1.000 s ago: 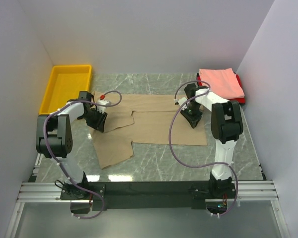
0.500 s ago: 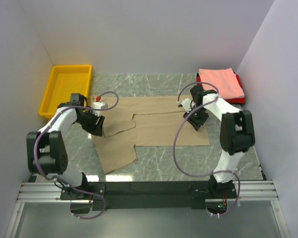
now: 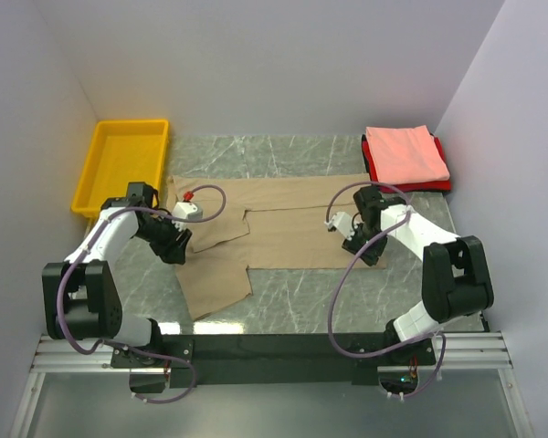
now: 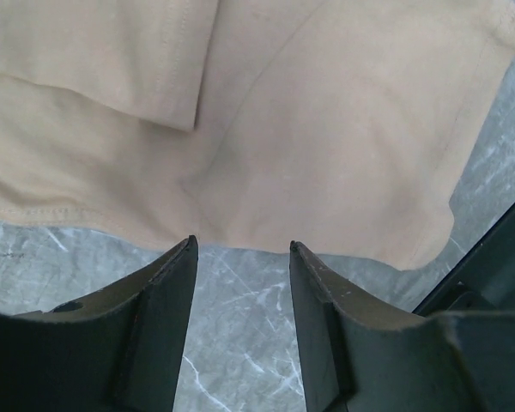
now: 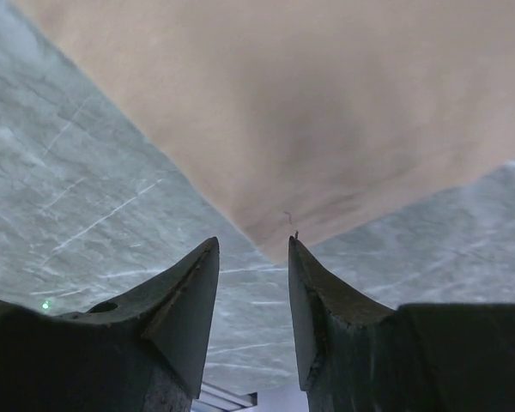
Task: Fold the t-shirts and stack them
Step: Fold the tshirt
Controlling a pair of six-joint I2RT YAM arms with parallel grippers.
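A tan t-shirt lies spread flat on the marble table, one sleeve toward the near left. A folded salmon pink t-shirt rests on a red t-shirt at the back right. My left gripper stands open at the tan shirt's left edge. In the left wrist view, bare marble shows between the fingers and the cloth hem starts just past the tips. My right gripper is open at the shirt's near right corner. That corner ends at the fingertips, and nothing is held.
A yellow plastic bin stands at the back left, close behind the left arm. Pale grey-white walls close in both sides and the back. The black rail with the arm bases runs along the near edge.
Both grippers have opened wider and slid toward the near edge, off the tan shirt's left sleeve and right side. The shirt now lies slightly closer to the near edge.
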